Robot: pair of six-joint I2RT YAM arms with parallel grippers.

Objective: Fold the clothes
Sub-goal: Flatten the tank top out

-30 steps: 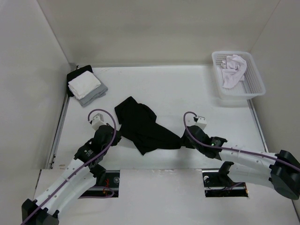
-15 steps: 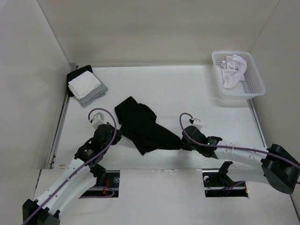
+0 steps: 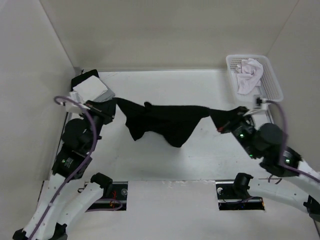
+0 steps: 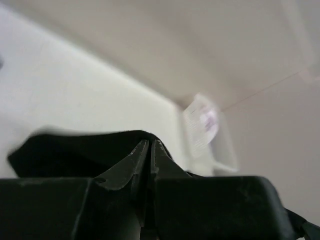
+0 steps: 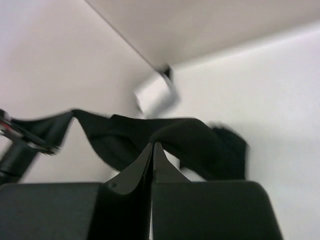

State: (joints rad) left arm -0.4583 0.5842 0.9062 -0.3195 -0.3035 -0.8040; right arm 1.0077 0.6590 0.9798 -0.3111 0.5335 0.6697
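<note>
White tabletop (image 3: 200,150); thin black tank top (image 3: 170,122) hangs sagging between left jaws and right jaws, both clamped on fabric

Top camera overhead; wrist cameras close, all sharing tank top (image 3: 167,120).

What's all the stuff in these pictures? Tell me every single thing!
tank top: one, black, stretched between the two grippers, its middle hanging lower
stack of cloths: one, white on top with black showing beneath, far left corner of the table
basket: one, white plastic, far right corner
white garment: one, white, crumpled inside the basket
table: one, white, under everything
left gripper: one, black, shut on the tank top's left end
right gripper: one, black, shut on its right end
</note>
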